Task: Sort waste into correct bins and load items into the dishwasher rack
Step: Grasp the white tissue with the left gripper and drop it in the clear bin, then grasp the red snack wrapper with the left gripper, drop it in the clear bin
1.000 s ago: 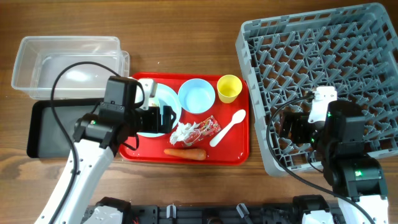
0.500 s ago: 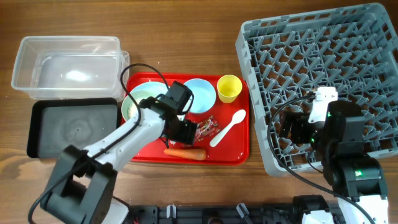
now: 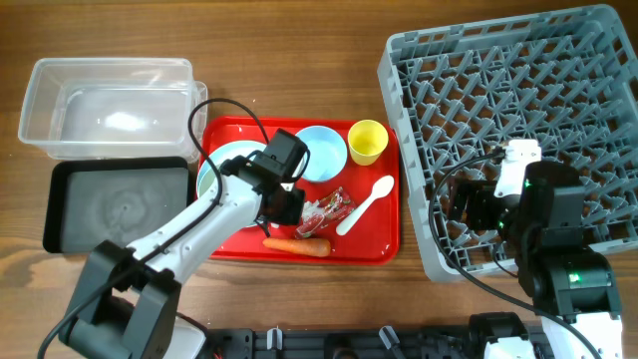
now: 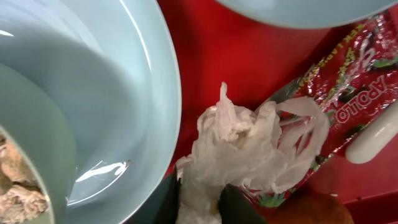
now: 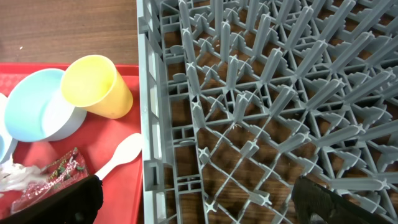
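In the left wrist view my left gripper (image 4: 199, 208) is shut on the lower end of the crumpled white tissue (image 4: 249, 140), one black finger on each side. The red snack wrapper (image 4: 357, 81) lies partly under the tissue. To the left are the light blue plate (image 4: 146, 93) and the pale green bowl (image 4: 37, 143), which holds food scraps (image 4: 15, 193). From overhead, the left gripper (image 3: 289, 207) is low over the red tray (image 3: 384, 239), with the carrot (image 3: 297, 245), white spoon (image 3: 367, 204), yellow cup (image 3: 367, 141) and light blue bowl (image 3: 321, 155) around it. My right gripper (image 5: 193, 205) stands open over the dishwasher rack (image 5: 261, 93).
The clear tub (image 3: 110, 68) and the black tray (image 3: 120, 204) sit left of the red tray, both holding nothing. The grey rack (image 3: 518, 90) fills the right side, its wall close against the red tray's right edge. A black cable loops over the left arm.
My left gripper swung right from over the plate to the tissue, came down and closed its fingers on it. The right arm has stayed still.
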`<state>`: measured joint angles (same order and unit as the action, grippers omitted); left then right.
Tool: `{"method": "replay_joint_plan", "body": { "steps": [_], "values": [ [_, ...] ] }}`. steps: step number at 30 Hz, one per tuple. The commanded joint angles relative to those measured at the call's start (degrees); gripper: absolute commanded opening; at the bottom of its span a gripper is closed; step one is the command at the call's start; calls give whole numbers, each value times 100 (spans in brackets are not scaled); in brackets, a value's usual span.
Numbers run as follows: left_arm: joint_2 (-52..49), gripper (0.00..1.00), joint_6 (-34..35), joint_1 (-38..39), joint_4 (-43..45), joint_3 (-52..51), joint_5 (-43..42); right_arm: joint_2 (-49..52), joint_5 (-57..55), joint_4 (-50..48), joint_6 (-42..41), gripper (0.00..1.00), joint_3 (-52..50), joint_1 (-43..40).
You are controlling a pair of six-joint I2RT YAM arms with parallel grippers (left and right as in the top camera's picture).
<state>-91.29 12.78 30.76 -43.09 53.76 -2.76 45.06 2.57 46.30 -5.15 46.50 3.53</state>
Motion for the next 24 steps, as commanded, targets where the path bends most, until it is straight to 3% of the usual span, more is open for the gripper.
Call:
{"method": "replay_joint_plan", "body": {
  "steps": [1, 2, 6, 9, 12, 16, 18, 21, 24],
  "values": [
    [210, 10, 33, 20, -4, 28, 116, 11, 46, 4, -103, 100, 127, -22],
    [236, 4, 33, 20, -7, 28, 114, 11, 46, 7, -105, 100, 127, -22],
    [804, 4, 31, -168, -455, 485, 413, 11, 46, 2, -103, 99, 127, -22],
    [1449, 4, 28, -931, -483, 1196, 868, 11, 46, 2, -101, 100, 127, -22],
    [1740, 4, 31, -2155, 549, 1296, 957, 11, 46, 4, -101, 100, 127, -22],
    [1250, 4, 37, -3381, 1513, 1294, 951, 11, 48, 2, -103, 100, 127, -22],
    [763, 13, 35, -3713, 1875, 1294, 949, 11, 48, 2, -101, 100, 127, -22],
    [317, 78, 31, -3790, 2177, 1298, 949, 11, 48, 9, -101, 100, 127, -22],
    [796, 80, 33, -3628, 1902, 1340, 669, 11, 48, 9, -103, 100, 127, -22]
  ]
}}
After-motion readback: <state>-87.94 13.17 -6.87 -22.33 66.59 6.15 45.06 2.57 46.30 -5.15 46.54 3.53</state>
